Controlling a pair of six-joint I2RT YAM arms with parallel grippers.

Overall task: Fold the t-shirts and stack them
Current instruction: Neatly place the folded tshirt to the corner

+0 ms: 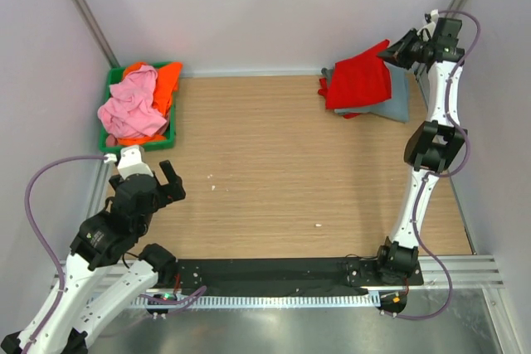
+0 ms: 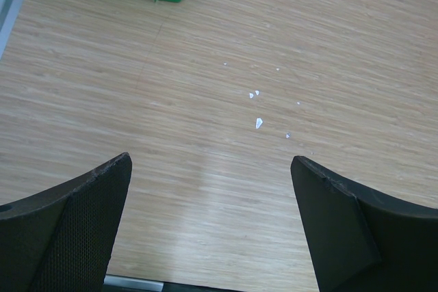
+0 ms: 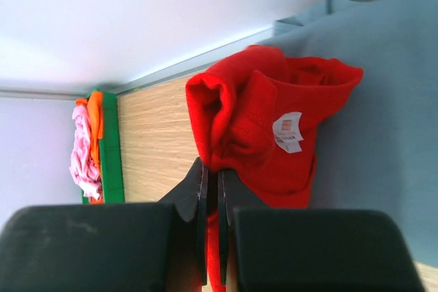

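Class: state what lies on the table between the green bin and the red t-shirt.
Nothing: the top view shows only bare table between the green bin and the red t-shirt.

- Desk [image 1: 274, 172]: light wood-grain top.
- Green plastic bin [image 1: 175, 126]: far left corner, standing on the desk.
- Grey-blue t-shirt [image 1: 400, 97]: far right corner, lying on the surface.
- Small white specks [image 2: 259, 122]: scattered mid-desk.

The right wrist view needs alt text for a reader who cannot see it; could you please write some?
The right end effector is shut on a fold of the bright red t-shirt, which is bunched, white label showing, over the grey-blue t-shirt. Beyond, across the wooden table, the green bin holds the pink t-shirt and orange t-shirt.
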